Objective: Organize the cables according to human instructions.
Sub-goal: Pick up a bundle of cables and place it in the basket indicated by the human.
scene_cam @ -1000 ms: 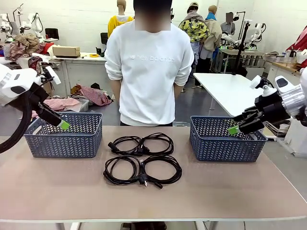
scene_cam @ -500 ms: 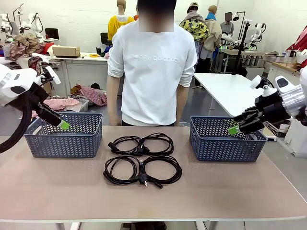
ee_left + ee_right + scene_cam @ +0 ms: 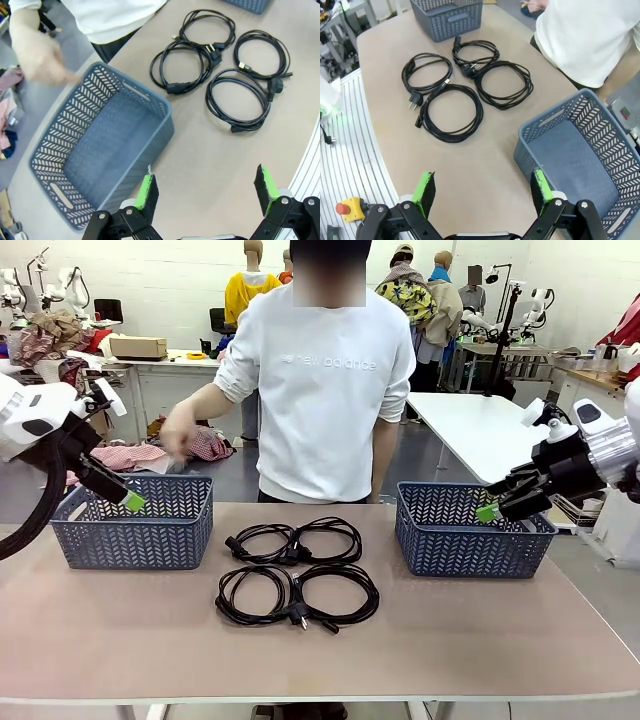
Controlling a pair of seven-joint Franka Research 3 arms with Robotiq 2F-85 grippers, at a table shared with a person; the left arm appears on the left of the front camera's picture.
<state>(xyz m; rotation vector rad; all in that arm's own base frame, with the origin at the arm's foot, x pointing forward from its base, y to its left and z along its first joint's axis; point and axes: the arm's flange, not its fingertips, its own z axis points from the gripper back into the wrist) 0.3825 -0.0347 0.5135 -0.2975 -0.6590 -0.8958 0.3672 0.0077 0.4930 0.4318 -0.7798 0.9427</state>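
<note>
Judged as barely begun, with nothing sorted so far. Lying loose at the middle of the tan table [image 3: 450, 635]: four thin black power cords [image 3: 292, 552], each wound in a round coil with a black plug, set out two by two, with neighbouring coils touching or overlapping where the plugs meet. Not lifted, not gripped, not in any container.

Flanking them, well apart from the coils: one blue-grey plastic lattice basket [image 3: 130, 540] on the robot's left and a matching basket [image 3: 470, 545] on its right. Both bare inside, going by the wrist views.

At the left gripper [image 3: 206, 187]: green pads spread wide with nothing between them, held in the air close to the left-hand basket. At the right gripper [image 3: 483, 187]: likewise wide apart and carrying nothing, poised by the near rim of the right-hand basket. Neither anywhere near the coils.

Across the table, a person's hand [image 3: 180, 430], raised and blurred, above the far side of the left-hand basket. Possibly a signal towards that basket, though impossible to tell which coil is meant, if any.

Left to do, on this reading: everything. Taking the instruction, reaching in to the middle, picking up each of the four coils in turn and dropping it into the basket indicated.
</note>
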